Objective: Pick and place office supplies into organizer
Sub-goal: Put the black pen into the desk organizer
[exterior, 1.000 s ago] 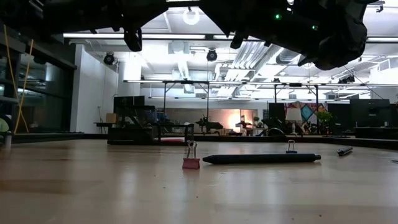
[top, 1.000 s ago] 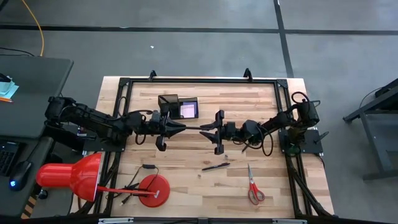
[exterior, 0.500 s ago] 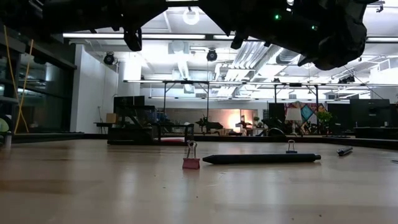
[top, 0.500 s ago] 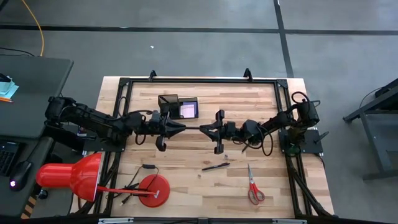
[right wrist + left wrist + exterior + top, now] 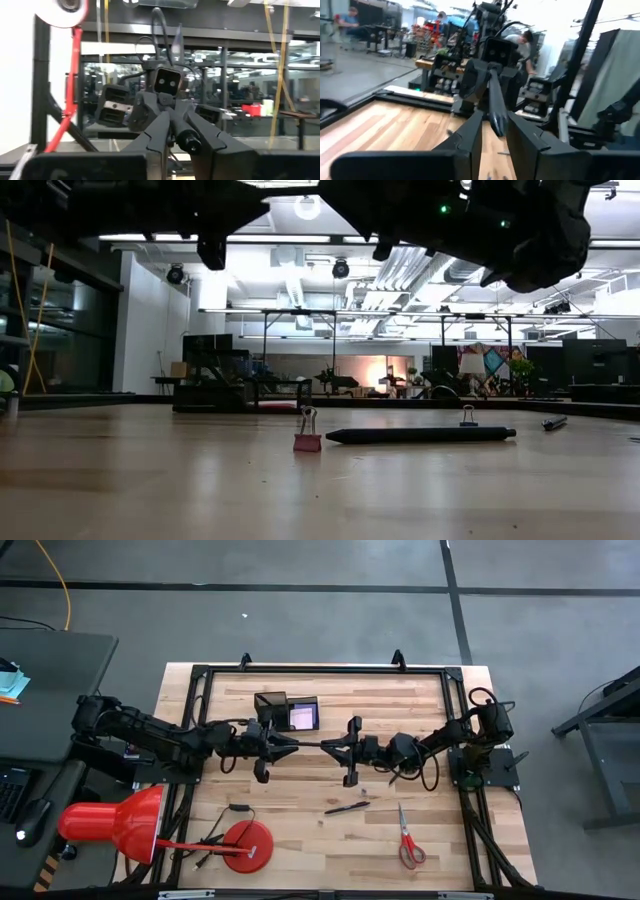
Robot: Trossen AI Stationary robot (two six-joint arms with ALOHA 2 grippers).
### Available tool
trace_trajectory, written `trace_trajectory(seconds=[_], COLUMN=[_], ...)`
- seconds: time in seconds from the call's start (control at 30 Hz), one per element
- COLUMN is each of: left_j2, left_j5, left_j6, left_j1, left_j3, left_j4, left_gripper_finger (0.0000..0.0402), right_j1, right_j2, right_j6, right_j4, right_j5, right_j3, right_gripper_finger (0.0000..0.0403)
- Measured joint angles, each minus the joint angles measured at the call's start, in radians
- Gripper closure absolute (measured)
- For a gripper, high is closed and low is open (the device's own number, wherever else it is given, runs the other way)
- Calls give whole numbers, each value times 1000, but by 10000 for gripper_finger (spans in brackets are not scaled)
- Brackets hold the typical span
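Mid-air handover above the table's middle: black pen (image 5: 310, 746) spanning from left gripper (image 5: 283, 747), fingers slightly parted around it, to right gripper (image 5: 338, 747), clamped on the far end. Confirm the right-hand grip before drawing the left arm straight back along the pen's axis, with no sideways tug; then carry level to the organizer (image 5: 272, 703), just behind the grippers, purple pad (image 5: 304, 716) already inside. Pale wooden table (image 5: 300, 840), with another pen (image 5: 346, 807), scissors (image 5: 409, 840) and red lamp (image 5: 110, 823) toward the front; grey floor around, bright workshop beyond.
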Motion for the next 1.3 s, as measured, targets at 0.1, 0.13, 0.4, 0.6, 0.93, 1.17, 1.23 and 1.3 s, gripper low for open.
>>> trace_trajectory(seconds=[0.1, 0.13, 0.4, 0.6, 0.93, 1.17, 1.23, 1.3], left_j2=[-6, -8, -21, -28, -254, -537, -608, -671], left_j5=[-64, -89, -276, -234, -152, -106, -55, -1], left_j6=[0, 0, 0, -23, -6, -35, -39, -62], left_j1=[0, 0, 0, 0, 1, 70, 103, 138], left_j3=[0, 0, 0, -24, -157, -254, -253, -253], left_j4=[-41, -53, -202, -170, -149, -280, -376, -452], left_gripper_finger=[310, 300, 165, 83, 21, 15, 18, 19], right_j1=[0, 0, 0, -19, -93, -147, -165, -183], right_j2=[0, 0, 0, 0, -23, -23, -23, -23], right_j6=[-8, -8, -38, 16, 114, 101, 101, 101], right_j4=[-16, -22, -36, -68, -424, -904, -1069, -1238], right_j5=[38, 47, 120, 129, 78, 30, 18, -3], right_j3=[0, 0, 0, 0, 161, 452, 547, 641], right_gripper_finger=[355, 356, 369, 357, 361, 364, 370, 372])
